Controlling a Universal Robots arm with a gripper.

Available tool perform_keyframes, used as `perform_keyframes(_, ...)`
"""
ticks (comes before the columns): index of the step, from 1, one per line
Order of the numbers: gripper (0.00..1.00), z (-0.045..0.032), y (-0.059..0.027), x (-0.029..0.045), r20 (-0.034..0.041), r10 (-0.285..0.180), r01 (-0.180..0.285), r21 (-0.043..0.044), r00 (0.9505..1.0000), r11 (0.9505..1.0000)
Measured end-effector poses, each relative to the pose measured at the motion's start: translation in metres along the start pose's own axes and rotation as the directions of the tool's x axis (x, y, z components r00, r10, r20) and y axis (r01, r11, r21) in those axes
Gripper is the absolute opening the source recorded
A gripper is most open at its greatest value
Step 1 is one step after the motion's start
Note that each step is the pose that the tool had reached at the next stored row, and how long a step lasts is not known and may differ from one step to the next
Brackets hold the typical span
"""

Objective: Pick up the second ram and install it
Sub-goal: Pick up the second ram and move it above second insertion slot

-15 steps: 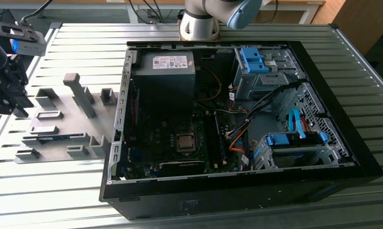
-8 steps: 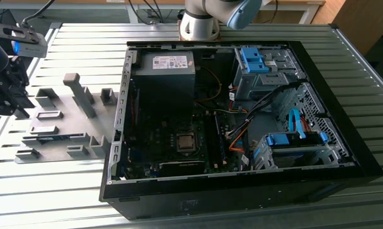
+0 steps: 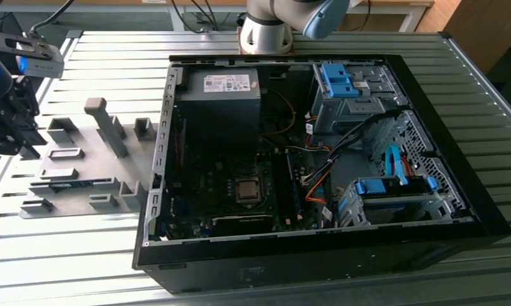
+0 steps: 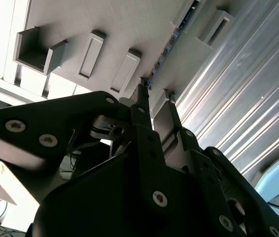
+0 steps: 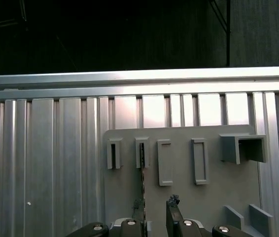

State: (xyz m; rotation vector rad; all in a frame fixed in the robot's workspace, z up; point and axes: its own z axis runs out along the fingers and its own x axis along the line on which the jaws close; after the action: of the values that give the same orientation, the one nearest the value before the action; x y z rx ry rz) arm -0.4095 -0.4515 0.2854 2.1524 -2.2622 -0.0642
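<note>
Fingers (image 5: 172, 213) spread, empty, close over second ram (image 5: 142, 173) set on edge in grey holder plate (image 5: 218, 190) — holder blocks (image 5: 164, 165) alongside.

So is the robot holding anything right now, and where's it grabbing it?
Nothing is held yet. The gripper has its fingers apart, and the second ram sits in its grey holder, close by one finger.

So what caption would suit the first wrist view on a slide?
Open gripper at the grey holder plate, close to the second ram standing on edge in its slot.
</note>
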Motion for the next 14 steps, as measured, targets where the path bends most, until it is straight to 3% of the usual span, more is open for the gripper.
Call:
perform_keyframes(7, 0.32, 0.0073, -0.0003, 0.001, -0.0001, 0.0, 0.0, -0.0001, 1.0, 1.0)
perform_keyframes(14, 0.32, 0.0083, -0.0003, 0.0011, -0.0001, 0.0, 0.0, -0.0002, 1.0, 1.0)
